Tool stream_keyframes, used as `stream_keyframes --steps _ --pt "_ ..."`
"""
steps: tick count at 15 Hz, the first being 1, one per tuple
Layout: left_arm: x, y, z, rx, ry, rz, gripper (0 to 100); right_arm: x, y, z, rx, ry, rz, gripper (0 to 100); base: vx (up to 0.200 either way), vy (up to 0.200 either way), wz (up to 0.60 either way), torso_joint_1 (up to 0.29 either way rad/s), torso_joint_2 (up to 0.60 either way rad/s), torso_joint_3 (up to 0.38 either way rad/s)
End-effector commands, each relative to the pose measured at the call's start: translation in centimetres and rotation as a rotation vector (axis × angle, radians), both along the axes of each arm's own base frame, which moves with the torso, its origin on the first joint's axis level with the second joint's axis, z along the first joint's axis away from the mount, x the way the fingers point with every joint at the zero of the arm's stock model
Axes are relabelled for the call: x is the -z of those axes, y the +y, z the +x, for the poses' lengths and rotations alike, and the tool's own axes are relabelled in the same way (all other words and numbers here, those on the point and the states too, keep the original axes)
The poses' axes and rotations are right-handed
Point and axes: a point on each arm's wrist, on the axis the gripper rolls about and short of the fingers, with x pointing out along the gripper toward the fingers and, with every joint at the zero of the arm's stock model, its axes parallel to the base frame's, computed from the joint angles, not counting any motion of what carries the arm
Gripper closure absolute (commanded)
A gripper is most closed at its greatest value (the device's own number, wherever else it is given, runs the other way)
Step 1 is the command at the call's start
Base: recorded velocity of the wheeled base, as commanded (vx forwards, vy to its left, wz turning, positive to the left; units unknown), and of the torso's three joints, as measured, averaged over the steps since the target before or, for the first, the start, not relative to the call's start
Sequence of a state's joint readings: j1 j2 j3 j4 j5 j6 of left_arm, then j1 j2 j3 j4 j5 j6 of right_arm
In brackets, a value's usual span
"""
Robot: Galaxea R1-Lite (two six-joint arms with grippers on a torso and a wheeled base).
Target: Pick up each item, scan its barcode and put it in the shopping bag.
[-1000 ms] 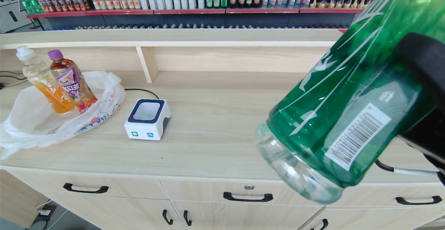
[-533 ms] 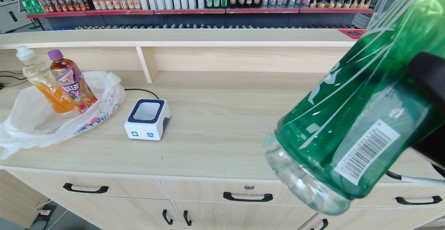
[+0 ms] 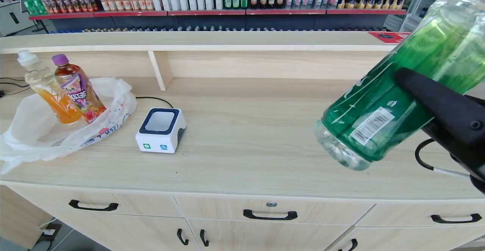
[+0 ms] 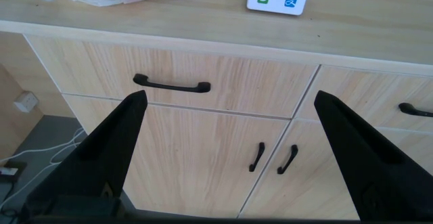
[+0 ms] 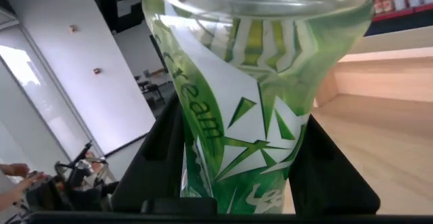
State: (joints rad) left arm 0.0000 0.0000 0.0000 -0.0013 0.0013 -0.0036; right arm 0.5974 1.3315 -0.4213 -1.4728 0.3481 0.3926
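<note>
My left pincer (image 4: pixel 230 156) hangs low in front of the drawer (image 4: pixel 203 82) fronts, its two fingers spread wide with nothing between them; my right pincer (image 5: pixel 243 166) is clenched around the green bottle (image 3: pixel 360 107), a black finger on each flank of it in the right wrist view, and one finger (image 3: pixel 428 91) lying across its upper side in the head view. The bottle hangs in the air above the right end of the counter (image 3: pixel 242 160), tilted, its base pointing towards 8 o'clock and its neck towards 2 o'clock; it is clear plastic with a bare, see-through base, wrapped in a green sleeve with white streaks; a white barcode (image 3: pixel 373 125) patch sits on the sleeve near the base, turned towards the head camera. At 9 o'clock from the bottle, well apart, a scanner (image 3: pixel 161 129) rests on the counter, a white box with a dark blue frame round its pale window; a black cable (image 3: pixel 155 98) leaves it at 12 o'clock. At 9 o'clock from the scanner, just beside it, lies the white shopping bag (image 3: pixel 34 137); in it lean an orange drink (image 3: pixel 47 91) with a white cap and a reddish drink (image 3: pixel 77 91) with a purple cap, touching each other. Farthest off, at 12 o'clock, shelves (image 3: pixel 227 12) carry rows of bottles.
</note>
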Motion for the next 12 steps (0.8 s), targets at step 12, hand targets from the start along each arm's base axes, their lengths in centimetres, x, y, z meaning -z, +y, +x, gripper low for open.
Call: stream_keyframes --steps 12 --pt "0.0 0.0 0.0 0.000 0.000 -0.001 0 0.4 -3.6 14.1 0.443 -0.008 -0.115 100 0.000 0.000 0.00 0.000 0.00 0.000"
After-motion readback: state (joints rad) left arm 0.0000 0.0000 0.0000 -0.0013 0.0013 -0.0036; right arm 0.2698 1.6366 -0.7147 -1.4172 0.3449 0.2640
